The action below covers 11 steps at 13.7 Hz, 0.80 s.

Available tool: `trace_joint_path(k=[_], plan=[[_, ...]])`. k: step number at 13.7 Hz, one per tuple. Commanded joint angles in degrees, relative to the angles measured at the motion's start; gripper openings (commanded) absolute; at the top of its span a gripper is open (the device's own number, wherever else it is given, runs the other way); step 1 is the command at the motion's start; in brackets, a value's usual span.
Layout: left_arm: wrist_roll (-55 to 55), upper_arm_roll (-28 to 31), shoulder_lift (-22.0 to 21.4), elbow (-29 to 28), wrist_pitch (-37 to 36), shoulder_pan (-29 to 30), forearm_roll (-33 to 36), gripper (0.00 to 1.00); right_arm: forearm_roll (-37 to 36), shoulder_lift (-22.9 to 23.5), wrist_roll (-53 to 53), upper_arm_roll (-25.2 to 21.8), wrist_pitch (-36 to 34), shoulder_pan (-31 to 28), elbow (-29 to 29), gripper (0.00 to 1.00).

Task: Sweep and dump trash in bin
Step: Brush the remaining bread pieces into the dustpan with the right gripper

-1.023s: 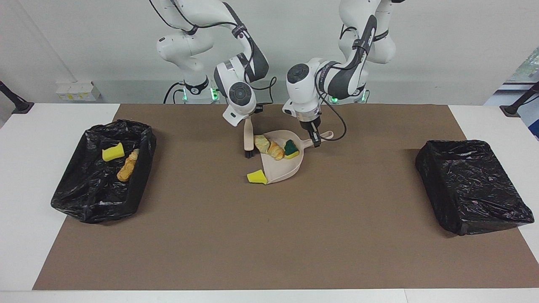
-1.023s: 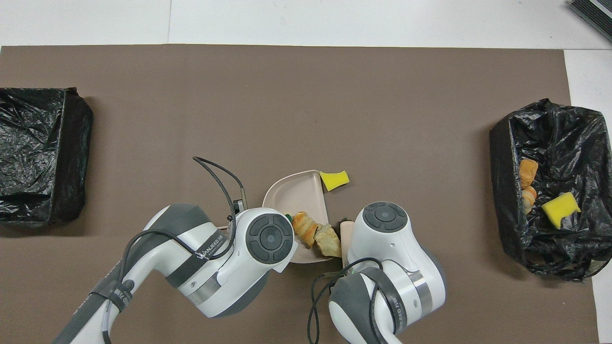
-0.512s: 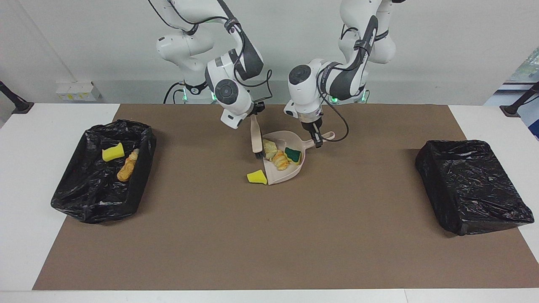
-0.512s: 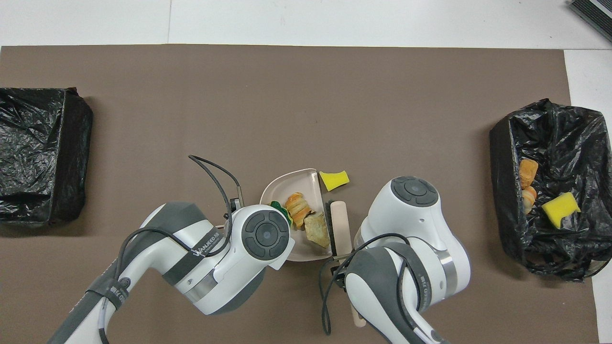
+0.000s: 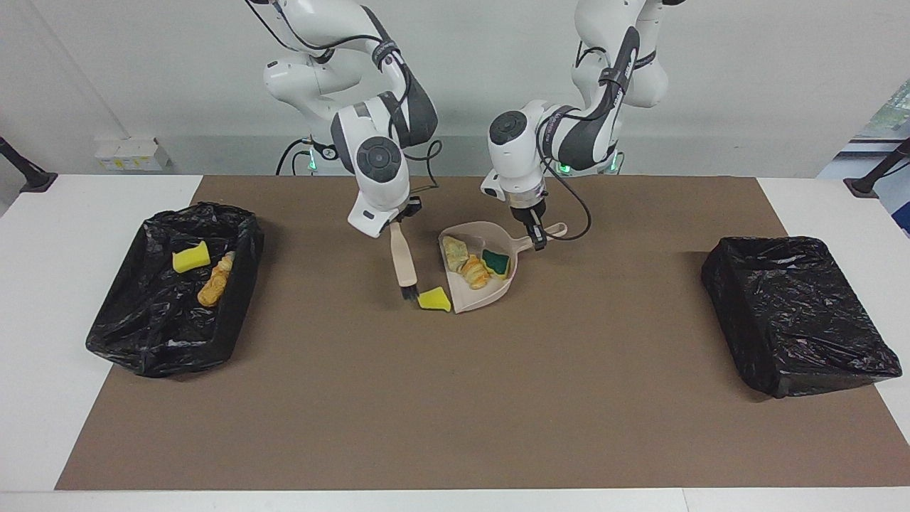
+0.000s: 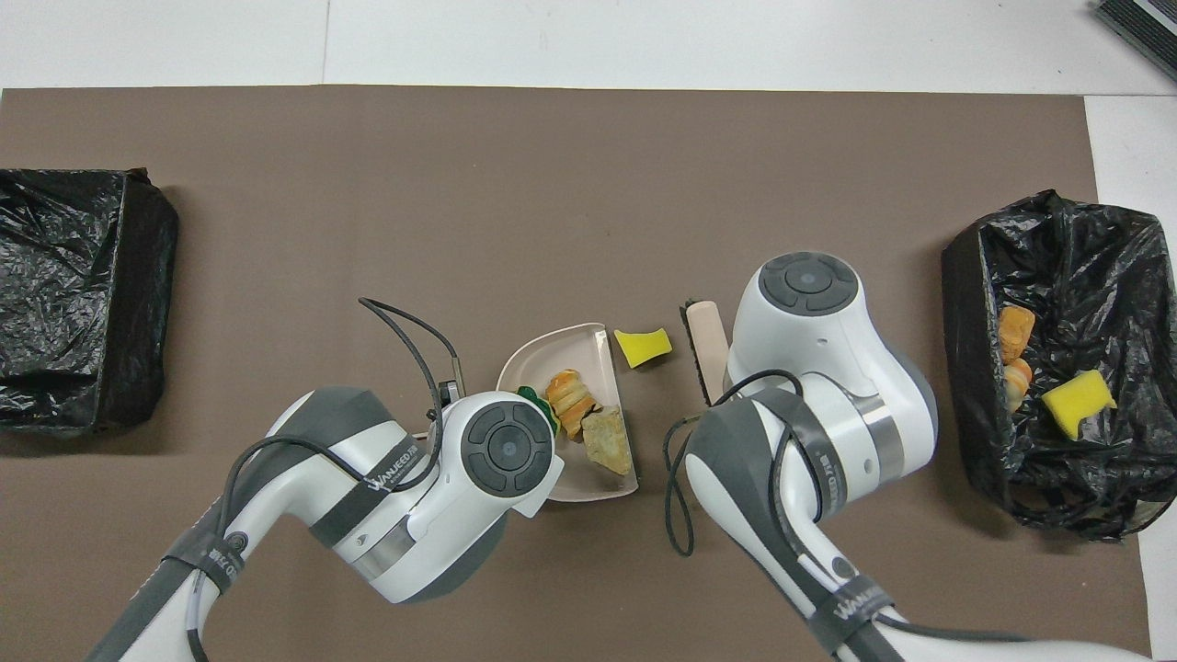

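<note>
So this one looks maybe two thirds done, going by how things lie. The bin point(image 5: 170, 288) at the left of the facing view already has a yellow sponge chunk point(image 5: 190, 257) and a couple of bread bits point(image 5: 215, 281) in it. The other bin point(image 5: 800, 313), at the right of that frame, looks empty as far as I can see.

Middle of the frame: the dustpan point(image 5: 490, 288) sits on the brown mat point(image 5: 455, 398) with three pieces inside, a tan bread bit point(image 5: 453, 249), an orange bread bit point(image 5: 473, 272) and the green-and-yellow sponge point(image 5: 495, 262). One last yellow sponge point(image 5: 434, 299) is on the mat, right at the pan's open mouth, not in it yet.

The left gripper point(image 5: 533, 231) is clamped on the dustpan's handle. The right gripper point(image 5: 395, 220) is closed on the brush point(image 5: 404, 263), which points down with its black bristles right beside that last sponge, on the side away from the pan.

What's left, I'd guess: flick that sponge into the pan, then carry the pan over and tip it into a bin. The sponge is light, so it could bounce off the lip.
</note>
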Motion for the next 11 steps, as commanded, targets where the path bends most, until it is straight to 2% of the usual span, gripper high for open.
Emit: trace_joint_path(k=[1, 5, 7, 11], plan=[[-0.1, -0.1, -0.3, -0.4, -1.9, 0.6, 0.8, 0.00, -2.9, 8.3, -1.5, 0.5, -1.9, -1.0, 8.9, 0.00], [0.0, -0.1, -0.5, -0.1, -5.1, -0.2, 0.8, 0.00, -1.4, 10.0, -3.0, 1.5, -1.8, 0.3, 8.0, 0.00], [-0.1, -0.1, -0.5, 0.0, -5.1, -0.3, 0.8, 0.00, 4.8, 8.9, -6.4, 3.4, -1.9, 0.6, 6.2, 0.00], [-0.1, -0.1, -0.5, 0.0, -5.6, -0.2, 0.8, 0.00, 9.4, 7.9, -22.7, 5.3, -1.3, 1.4, 4.7, 0.00]])
